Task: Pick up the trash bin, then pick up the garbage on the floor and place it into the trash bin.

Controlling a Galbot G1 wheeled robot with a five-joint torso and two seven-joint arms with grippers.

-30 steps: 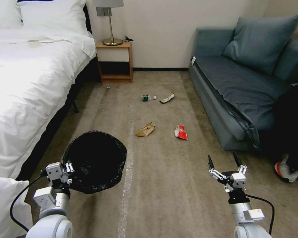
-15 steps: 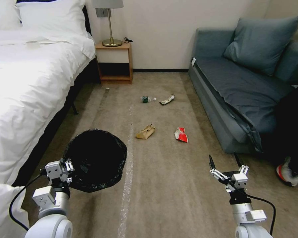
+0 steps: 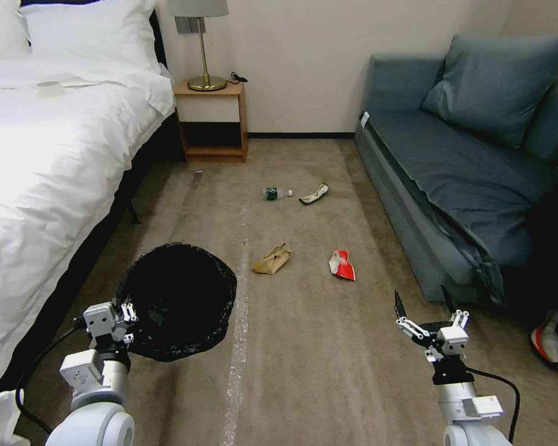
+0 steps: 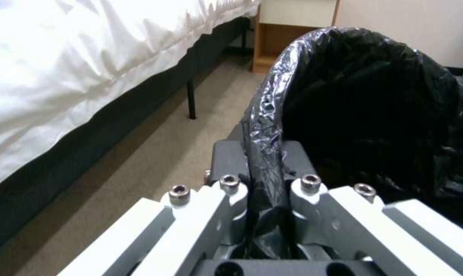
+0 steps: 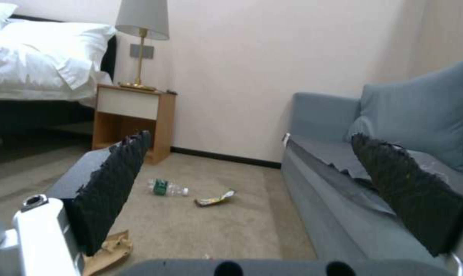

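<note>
Since the earlier frame the view has advanced. The trash bin (image 3: 177,300) is clamped by the left tool (image 3: 125,322) — garbage (image 3: 271,259) at 12 o'clock; right tool (image 3: 423,308) held open.

Trash bin (image 3: 177,301): lined w/ thin black plastic bag, crinkly & glossy, folds catching light at the rim. Left pincer (image 4: 264,180): matt dark plastic fingers, pale grey smooth metal links w/ shiny steel screws, clamped on the bag rim. Right pincer (image 3: 423,303): fingers (image 5: 114,188) faced w/ rough black textured pads, frayed at edges, spread apart. Floor (image 3: 304,347): short-pile beige carpet, matt, w/ a shiny strip of clear tape. Paper bag (image 3: 271,260): crumpled tan paper, matt. Carton (image 3: 341,264): crushed red & white, slight sheen. Bottle (image 3: 274,193): clear plastic, green label. Wrapper (image 3: 313,194): creased. Sofa (image 3: 452,173): grey-blue woven cloth. Bed (image 3: 49,161): white cotton, soft wrinkles. Nightstand (image 3: 211,121): wood. Lamp (image 3: 201,46): brass-look metal stem & base.
</note>
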